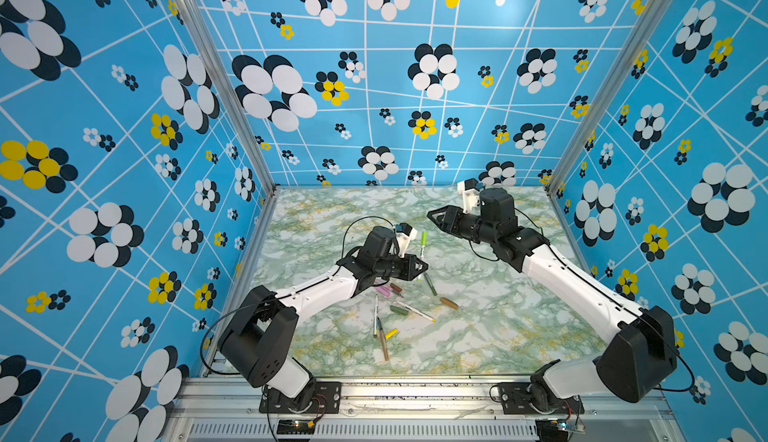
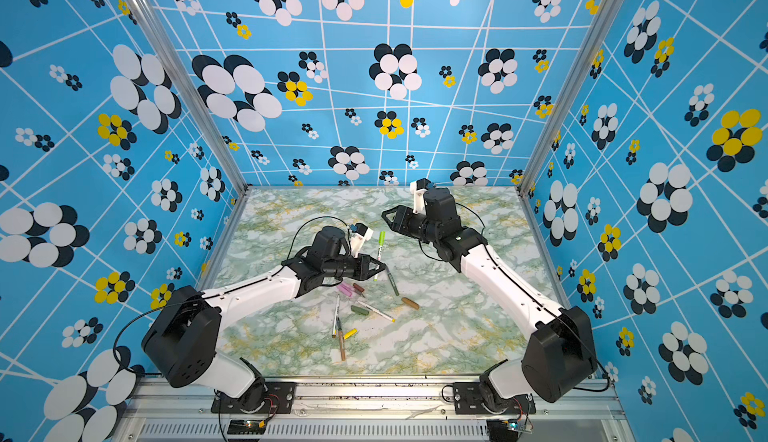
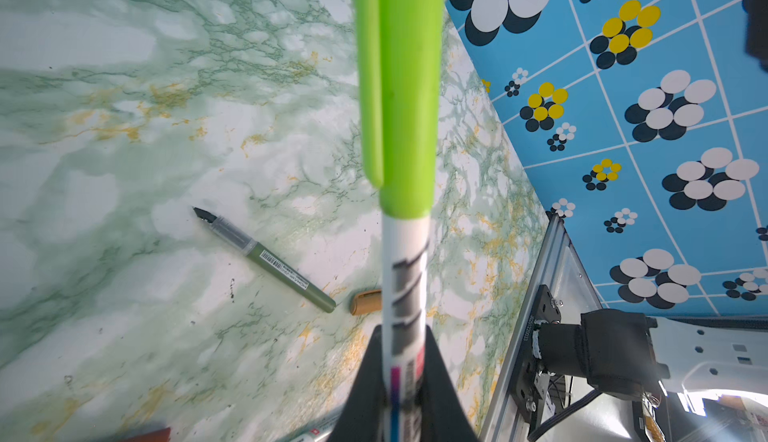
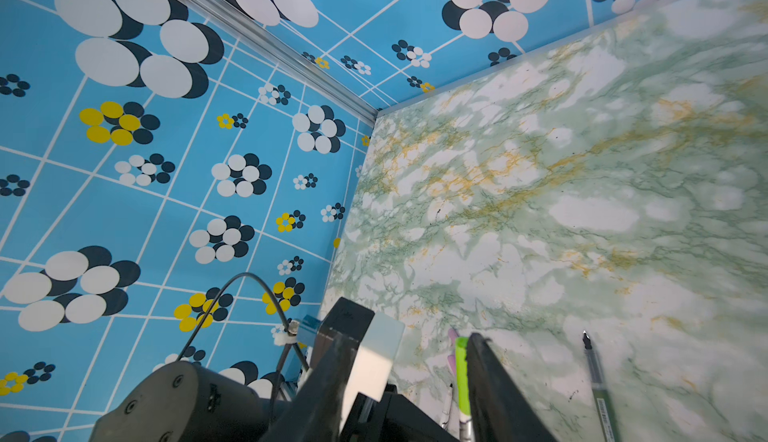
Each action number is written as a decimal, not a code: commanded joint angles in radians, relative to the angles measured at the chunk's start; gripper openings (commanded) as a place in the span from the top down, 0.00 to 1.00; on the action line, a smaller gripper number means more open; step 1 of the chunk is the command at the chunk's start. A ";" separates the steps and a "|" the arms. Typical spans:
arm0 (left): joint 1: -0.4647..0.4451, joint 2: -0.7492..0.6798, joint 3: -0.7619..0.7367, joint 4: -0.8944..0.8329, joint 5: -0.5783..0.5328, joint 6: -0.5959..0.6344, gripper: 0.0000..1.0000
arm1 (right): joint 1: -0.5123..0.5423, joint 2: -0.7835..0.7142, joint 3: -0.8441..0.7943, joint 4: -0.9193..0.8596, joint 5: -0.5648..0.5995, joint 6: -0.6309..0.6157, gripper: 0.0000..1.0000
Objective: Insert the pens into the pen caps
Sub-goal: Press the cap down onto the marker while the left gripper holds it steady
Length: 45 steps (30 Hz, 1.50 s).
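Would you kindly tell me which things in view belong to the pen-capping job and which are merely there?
Belong to the job: capped white pen in the left gripper; dark green pen; brown pen; yellow-ended white pen; pink cap; brown cap; tan cap; yellow cap; dark green cap.

Merely there: marbled table; black cable; patterned walls.
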 commanded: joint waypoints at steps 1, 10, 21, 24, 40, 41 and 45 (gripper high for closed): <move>-0.009 -0.004 0.006 0.060 -0.004 -0.038 1.00 | -0.001 -0.027 -0.044 -0.036 -0.022 -0.030 0.51; -0.008 0.003 0.033 0.067 0.003 -0.059 1.00 | 0.036 -0.021 -0.113 -0.035 -0.048 -0.049 0.56; -0.009 -0.005 0.041 0.066 -0.014 -0.073 1.00 | 0.069 0.035 -0.109 -0.023 -0.061 -0.054 0.64; -0.009 -0.010 0.043 0.063 -0.020 -0.072 1.00 | 0.073 0.050 -0.111 -0.023 -0.058 -0.054 0.64; -0.009 0.001 0.049 0.082 -0.032 -0.090 1.00 | 0.095 0.070 -0.113 -0.020 -0.040 -0.054 0.89; -0.010 0.000 0.049 0.082 -0.030 -0.091 1.00 | 0.095 0.072 -0.114 -0.020 -0.038 -0.054 0.89; -0.009 -0.004 0.049 0.078 -0.025 -0.089 1.00 | 0.095 0.075 -0.110 -0.020 -0.024 -0.062 0.85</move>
